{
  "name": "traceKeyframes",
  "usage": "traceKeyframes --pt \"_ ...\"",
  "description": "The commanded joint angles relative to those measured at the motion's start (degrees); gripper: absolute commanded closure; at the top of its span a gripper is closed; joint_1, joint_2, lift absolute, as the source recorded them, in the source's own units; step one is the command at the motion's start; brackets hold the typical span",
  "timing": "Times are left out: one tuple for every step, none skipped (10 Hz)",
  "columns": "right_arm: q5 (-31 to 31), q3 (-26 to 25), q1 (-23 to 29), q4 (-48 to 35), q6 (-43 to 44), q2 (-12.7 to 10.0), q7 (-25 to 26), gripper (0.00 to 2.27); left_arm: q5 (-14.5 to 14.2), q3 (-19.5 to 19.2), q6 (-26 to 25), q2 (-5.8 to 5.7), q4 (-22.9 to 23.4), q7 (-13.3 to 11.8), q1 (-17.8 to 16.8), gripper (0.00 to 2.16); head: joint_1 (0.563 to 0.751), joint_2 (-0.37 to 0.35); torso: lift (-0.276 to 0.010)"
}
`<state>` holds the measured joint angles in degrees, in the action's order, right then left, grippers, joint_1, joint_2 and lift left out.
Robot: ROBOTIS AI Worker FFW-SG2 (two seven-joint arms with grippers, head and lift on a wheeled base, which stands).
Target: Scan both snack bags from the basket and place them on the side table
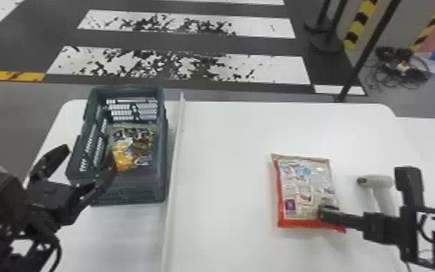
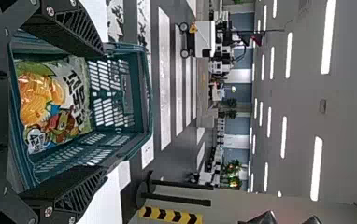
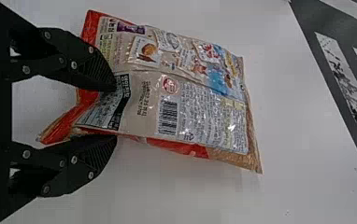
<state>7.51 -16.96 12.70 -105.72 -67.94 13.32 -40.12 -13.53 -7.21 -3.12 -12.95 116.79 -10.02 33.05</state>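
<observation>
Closing on a near corner of the red-edged, beige-backed plastic snack bag (image 3: 181, 107) with the black two-fingered right gripper (image 3: 116, 112), above or against the smooth white tabletop (image 1: 224, 152), hard to tell which. Probably light, puffy and slick, stiff only along the sealed hems, so apt to swing or twist from a corner; squeeze just enough to spare the brittle contents, and leave the printed barcode (image 3: 168, 115) uncovered for scanning. Just right of the bag, near a pale grey pistol-shaped scanner (image 1: 375, 181). Over to the left, spreading the empty black left gripper (image 1: 90, 157) wide at the near end of the dark grey-green slatted plastic basket (image 1: 130, 191). Inside, lying face up, with the glossy yellow-and-green snack bag (image 1: 133, 146); best taken by a side edge or the sealed end, away from the crisp middle. Beside the basket, along the tabletop, to a straight white raised strip (image 1: 177, 144). Farther off, out to a dark floor with worn white stripes (image 1: 177, 67), a black round-based stand (image 1: 327, 41) and tangled dark cables (image 1: 399, 72).
</observation>
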Motion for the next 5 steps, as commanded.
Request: traceKeyframes --pt "1.5 -1.3 0.7 -0.1 1.2 0.0 -0.8 2.25 0.0 0.0 0.0 0.03 -0.2 0.0 0.0 0.14 0.695 -0.035 -0.075" --pt "2.3 -2.6 0.9 -0.2 1.4 -0.1 -1.6 2.25 0.0 0.0 0.0 0.03 -0.2 0.0 0.1 0.14 0.695 -0.035 -0.075" --pt "3.8 -3.9 1.2 -0.4 1.7 -0.3 -1.8 2.25 0.0 0.0 0.2 0.03 -0.2 0.0 0.2 0.14 0.695 -0.038 -0.075" --pt "6.6 -6.0 1.4 -1.3 1.4 -0.4 -2.2 2.25 0.0 -0.1 0.2 0.03 -0.2 -0.1 0.3 0.14 0.695 -0.042 -0.075" --pt "10.2 -9.1 1.4 -3.4 -0.9 -0.4 -2.2 2.25 0.0 -0.1 0.2 0.03 -0.1 -0.1 0.3 0.14 0.695 -0.043 -0.075"
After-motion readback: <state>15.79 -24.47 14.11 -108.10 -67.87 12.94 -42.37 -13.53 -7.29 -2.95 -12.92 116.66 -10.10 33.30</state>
